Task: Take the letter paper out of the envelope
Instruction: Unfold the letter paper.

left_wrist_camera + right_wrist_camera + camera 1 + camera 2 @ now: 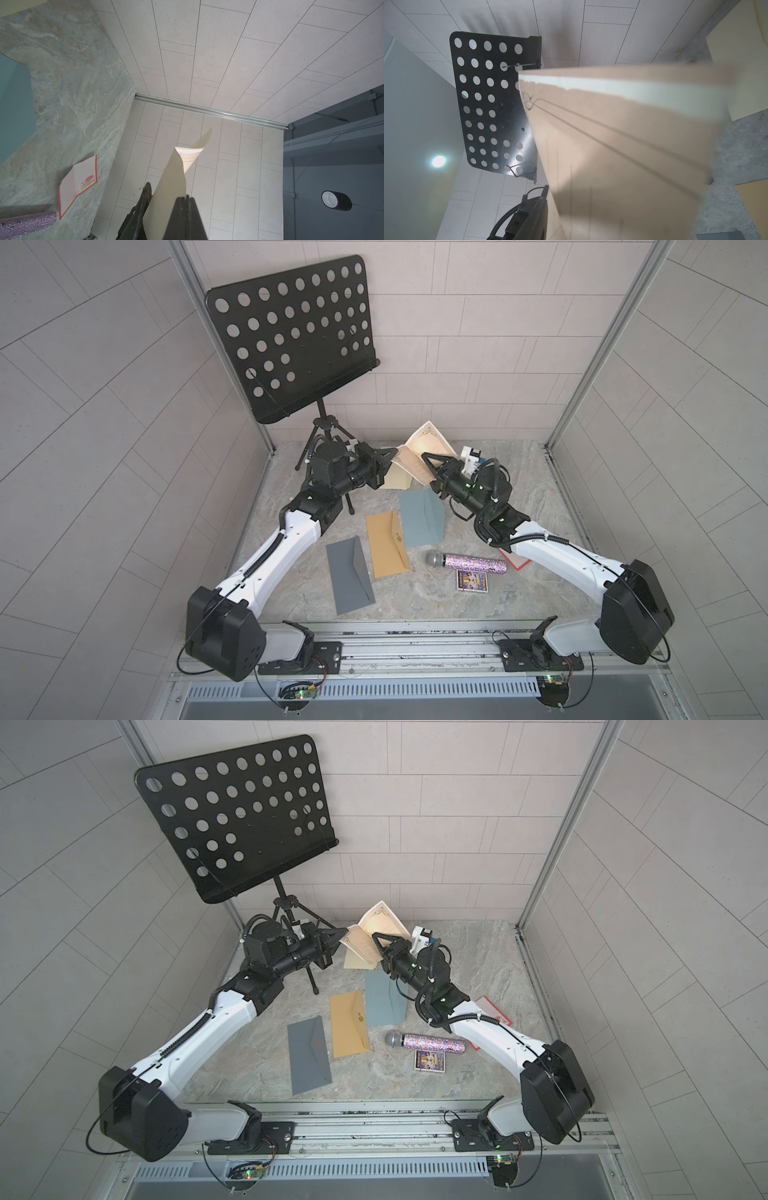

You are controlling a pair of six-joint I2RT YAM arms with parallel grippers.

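The cream letter paper (430, 439) (384, 921), with an ornate border, hangs unfolded above the back of the table between both grippers. My left gripper (394, 452) (345, 931) (184, 197) is shut on its left edge; the sheet (176, 176) rises beside the closed jaws. My right gripper (424, 455) (374, 935) has the paper (623, 135) between its jaws. One finger (542, 207) stands off to the side of the sheet and the other is hidden behind it. The plain cream envelope (395, 481) (352, 961) lies underneath on the table.
A black perforated music stand (291, 335) rises at the back left. A grey envelope (351, 576), a tan one (388, 545) and a blue-grey one (422, 516) lie mid-table. A glitter microphone (469, 563), a small card (473, 580) and a red-edged sheet (79, 182) sit right.
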